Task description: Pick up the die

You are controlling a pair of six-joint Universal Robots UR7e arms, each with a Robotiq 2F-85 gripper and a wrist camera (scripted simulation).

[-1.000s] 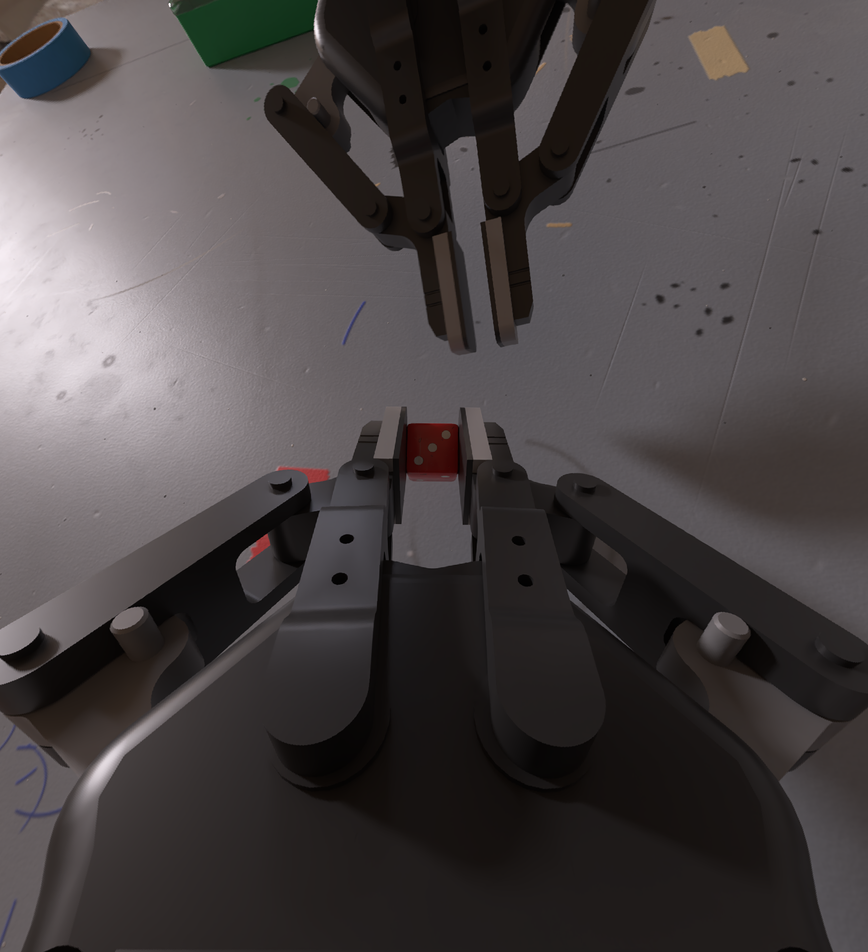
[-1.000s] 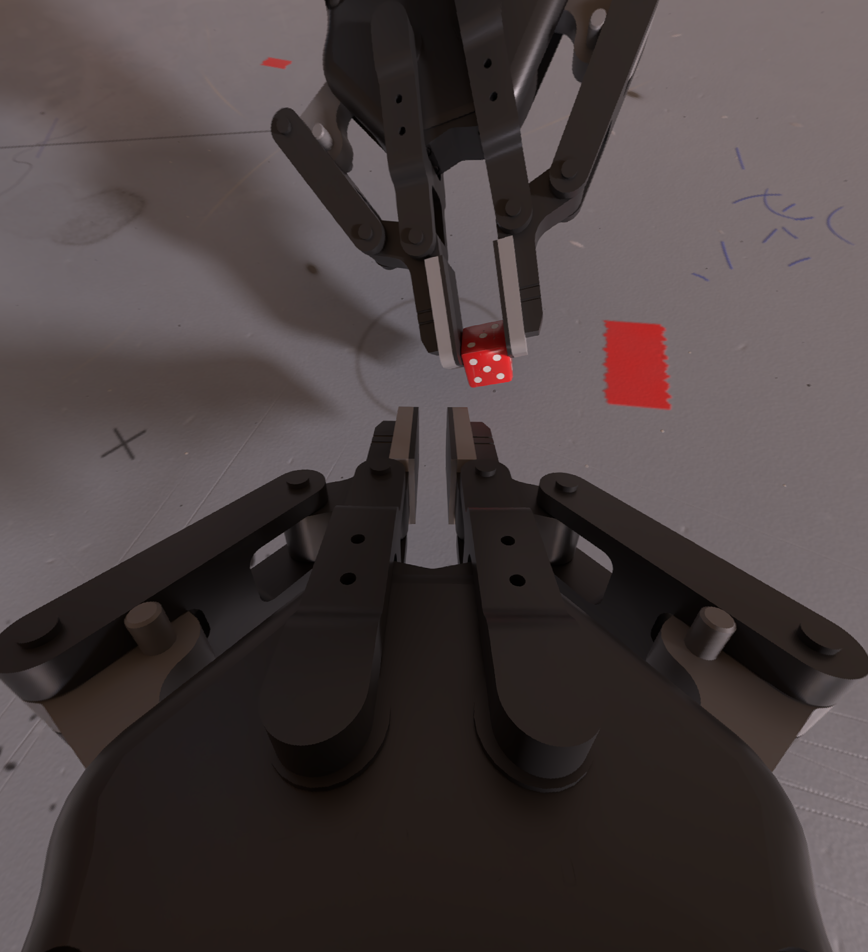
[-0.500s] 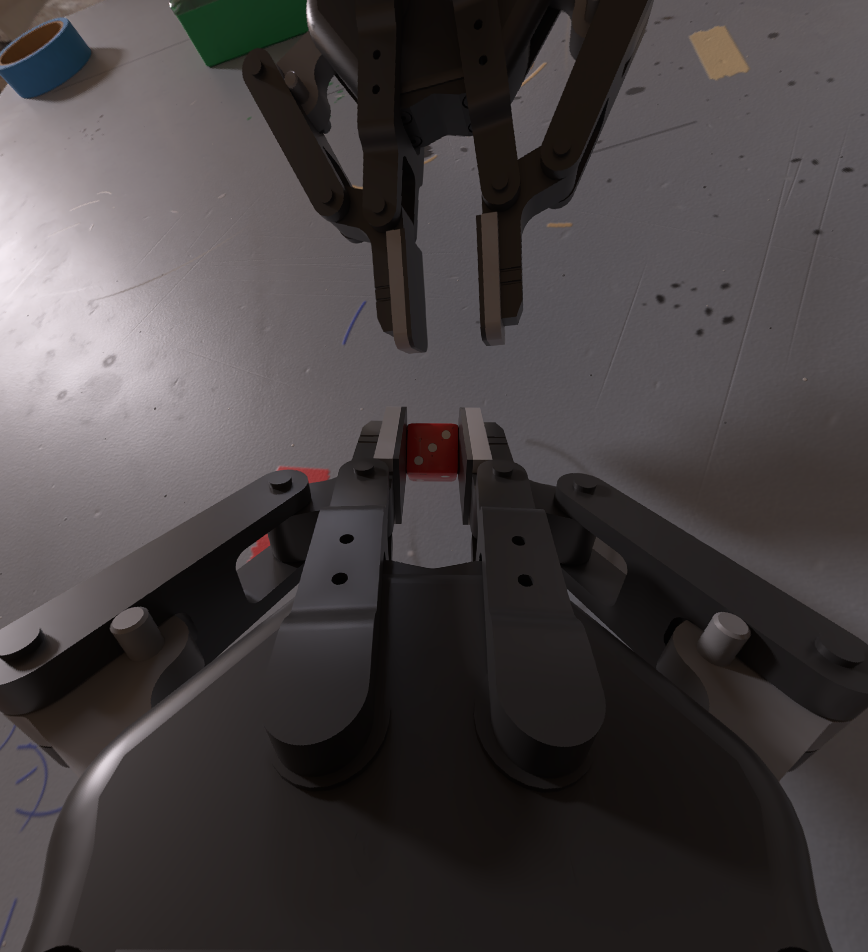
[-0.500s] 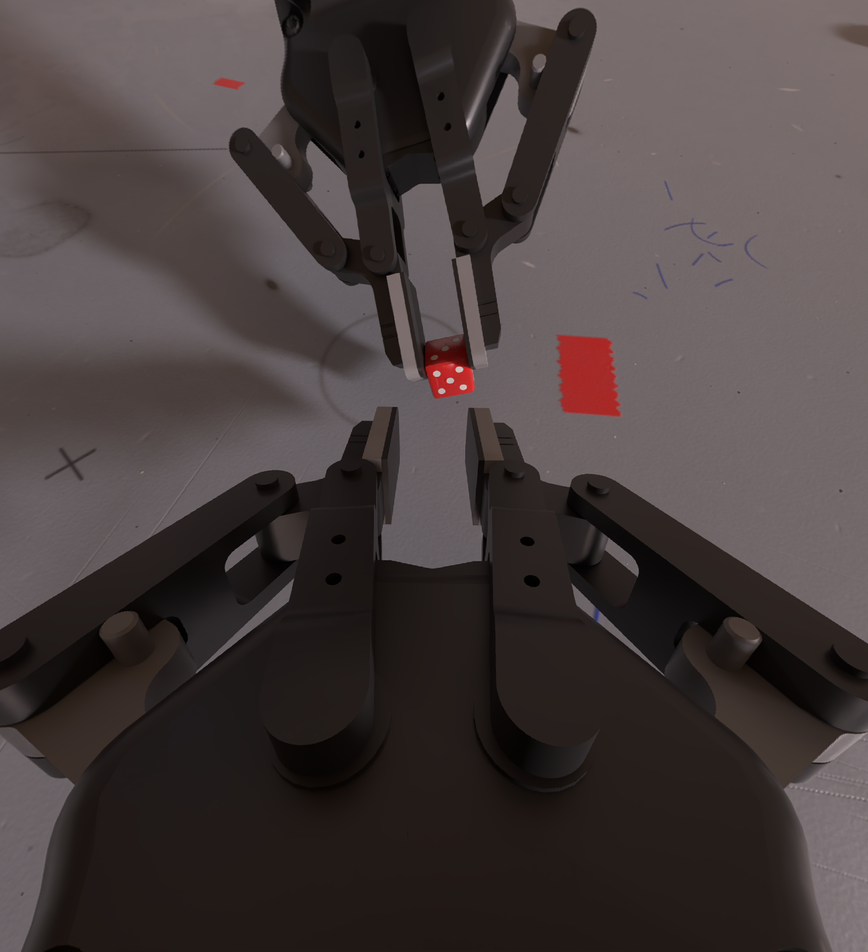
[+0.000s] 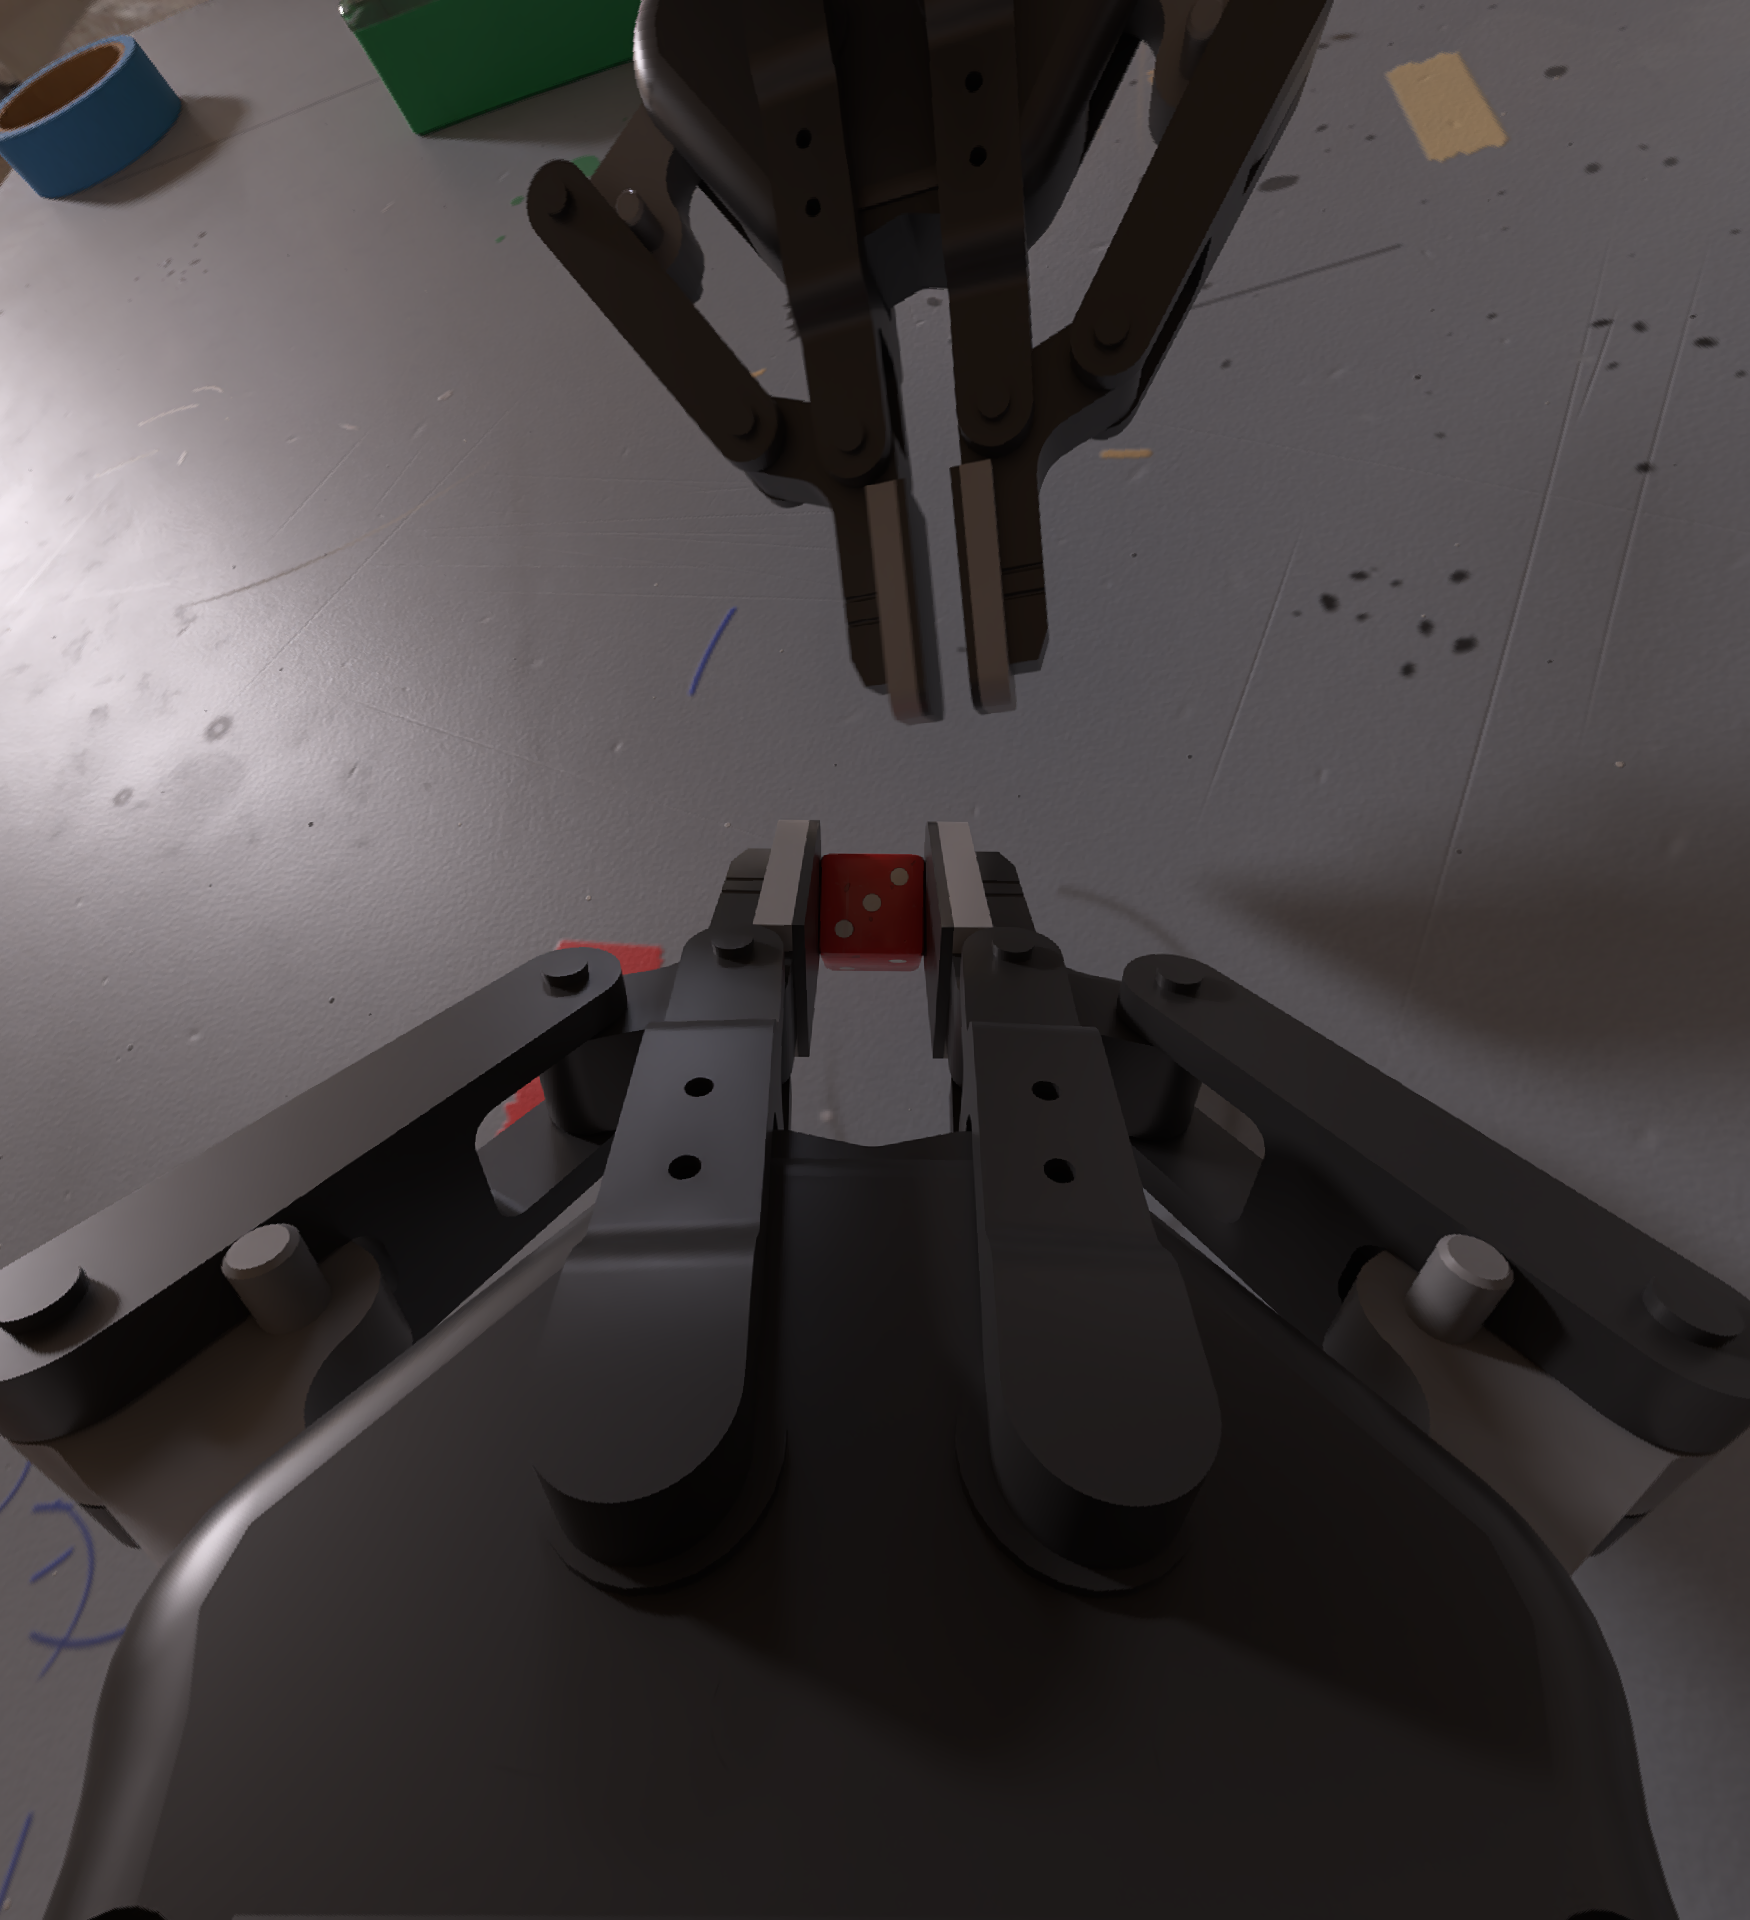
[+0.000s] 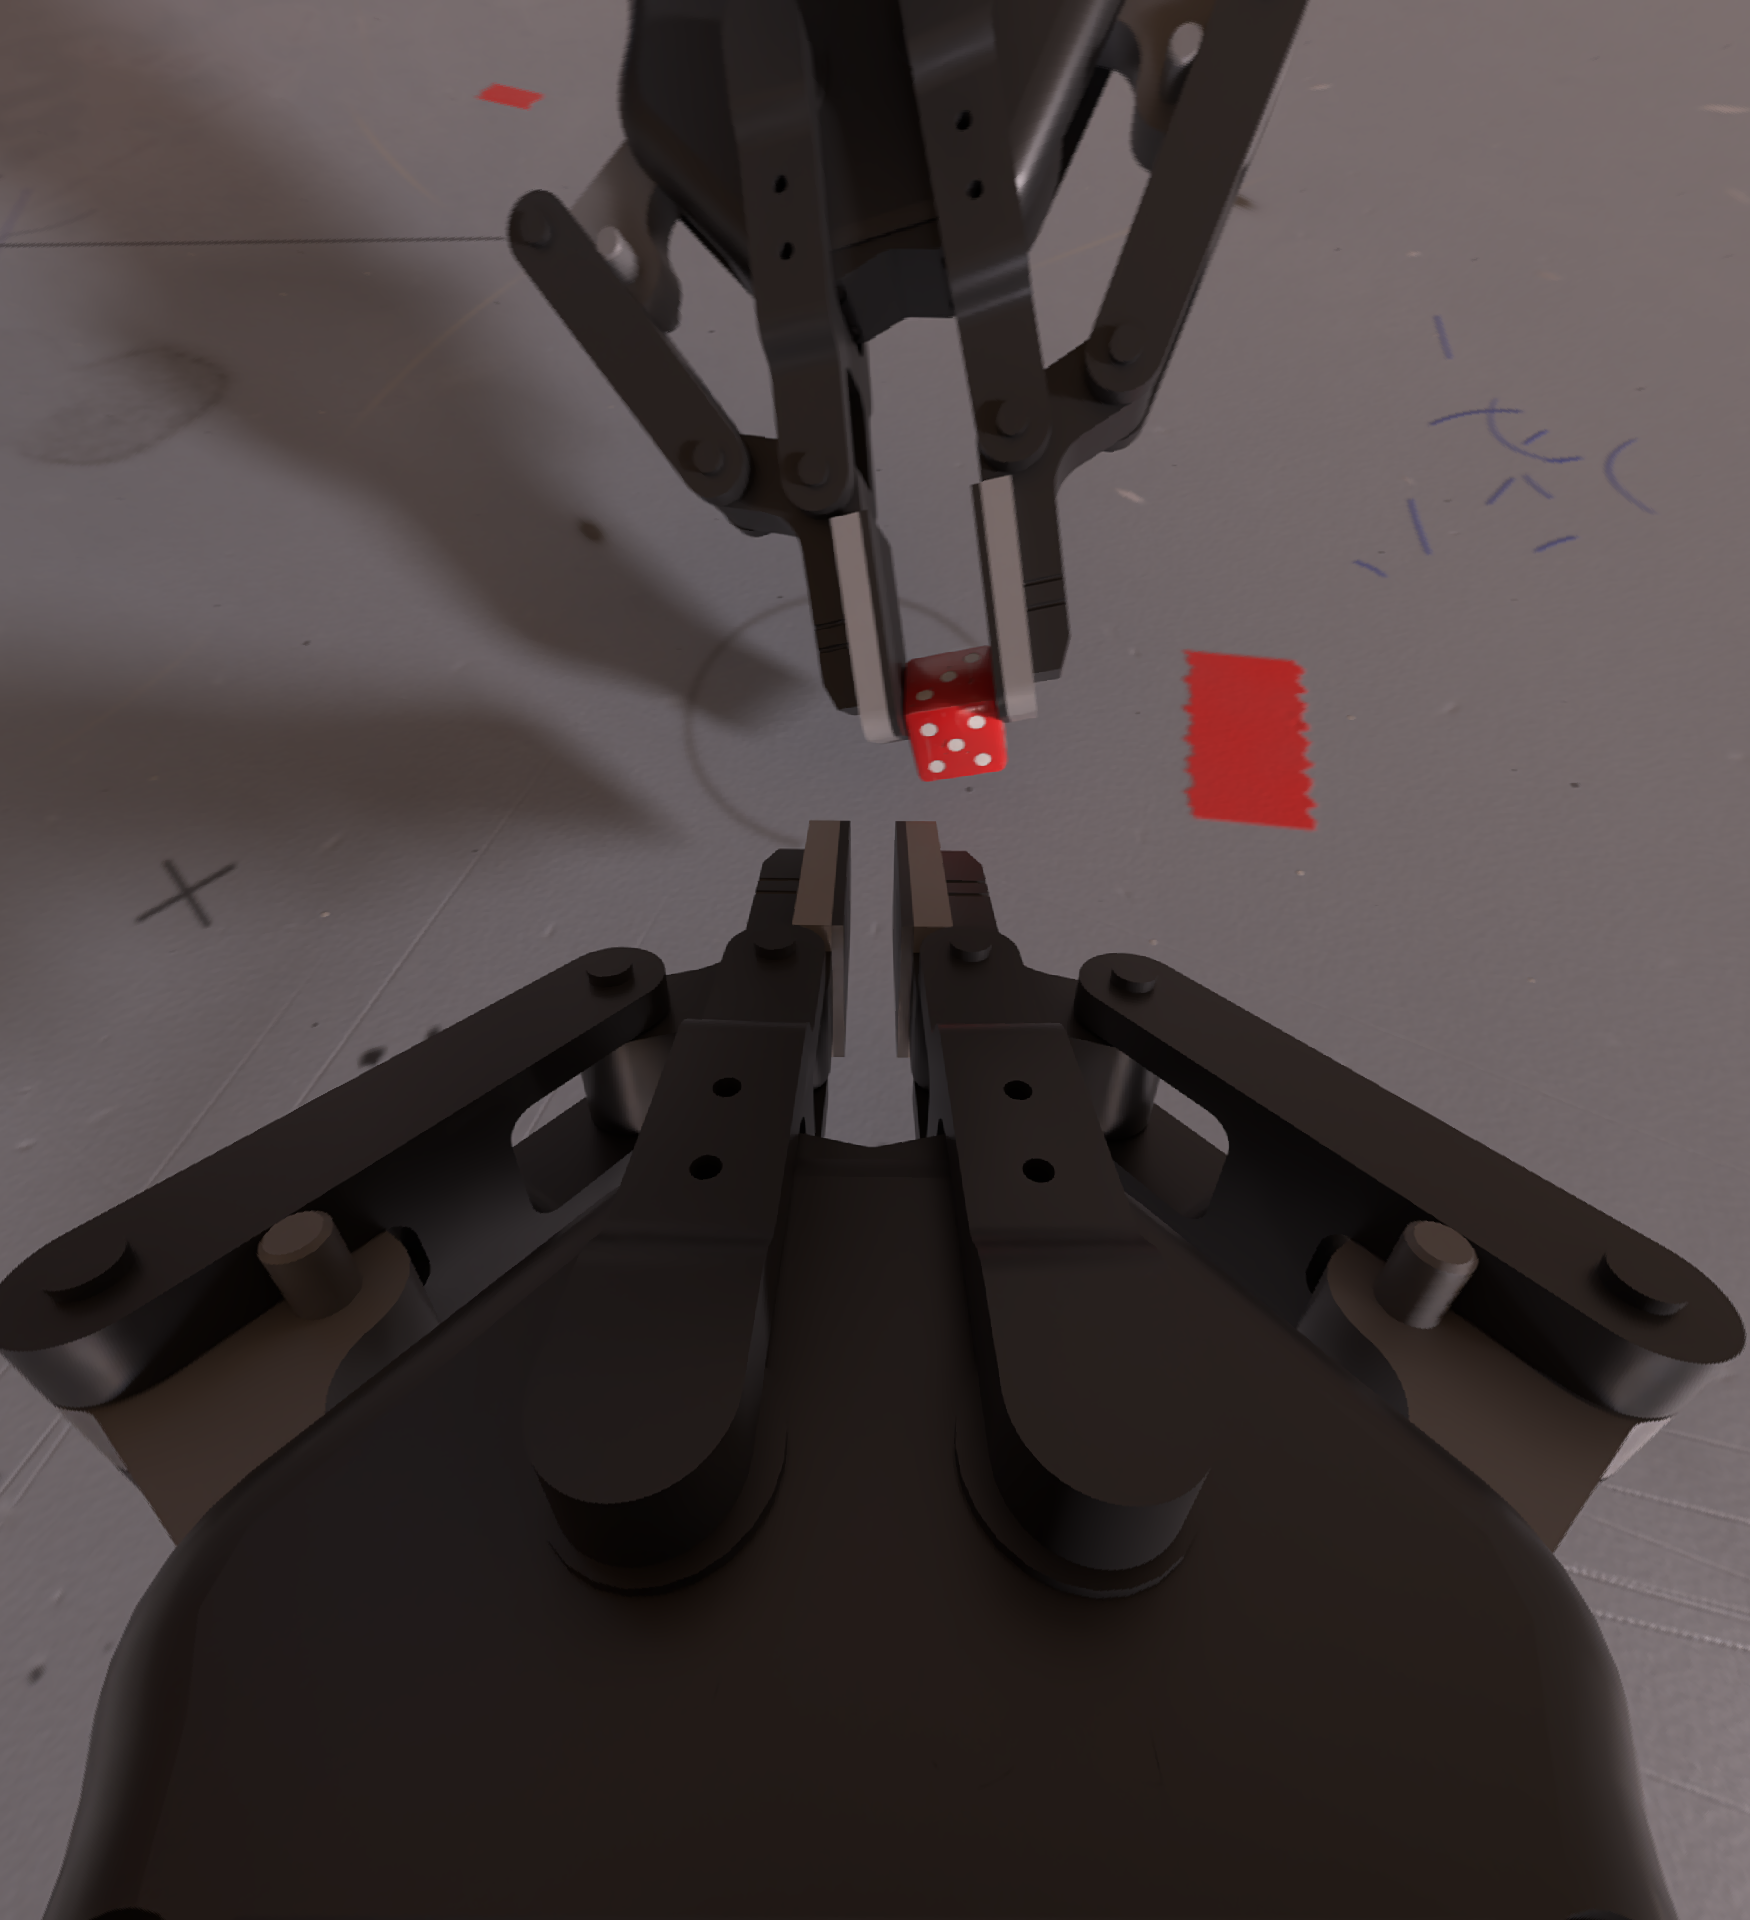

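Left wrist view: left gripper (image 5: 871,883) clamps red die (image 5: 871,912); right gripper (image 5: 944,686) opposite, nearly closed, empty.

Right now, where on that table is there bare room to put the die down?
Bare grey table lies between the blue tape roll and the left tool, which holds the die. The middle is crowded: the right tool faces it closely, red tape patch alongside.

Left tool (image 5: 871,873) clamped, right tool (image 6: 872,873) nearly closed.
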